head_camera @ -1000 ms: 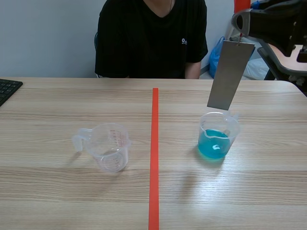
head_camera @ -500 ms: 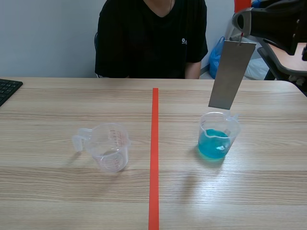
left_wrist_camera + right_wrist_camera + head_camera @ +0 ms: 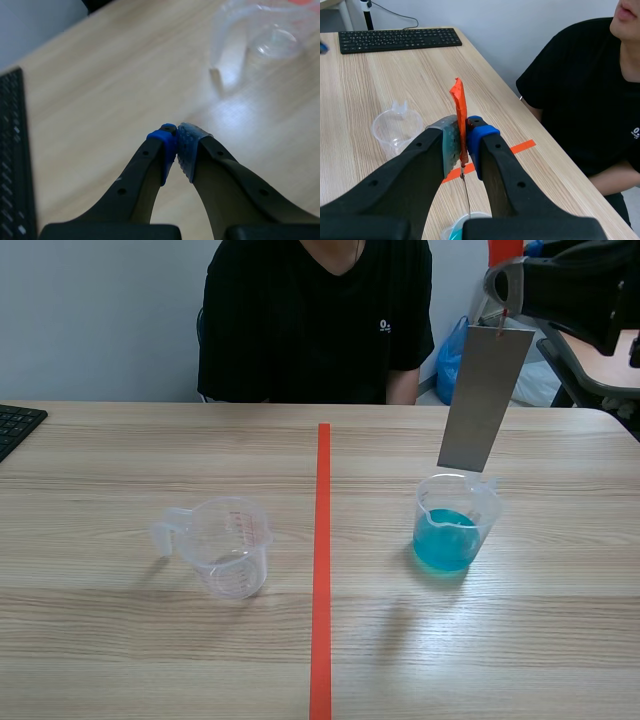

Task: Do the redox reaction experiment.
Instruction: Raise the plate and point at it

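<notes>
A grey metal plate hangs upright just above a clear beaker of blue liquid, its lower edge near the beaker's rim. My right gripper holds it from above at the scene's upper right. In the right wrist view the gripper is shut on an orange-red tag, and a thin wire runs down from it toward the beaker. An empty clear measuring cup stands left of the red line. My left gripper is shut on nothing, over bare table short of that cup.
A person in a black shirt sits across the table. A black keyboard lies at the far left edge and also shows beside my left gripper. A red tape line divides the table.
The hanging plate has drifted slightly to the right over the blue beaker. My left gripper has moved up and across; nothing else has moved.
</notes>
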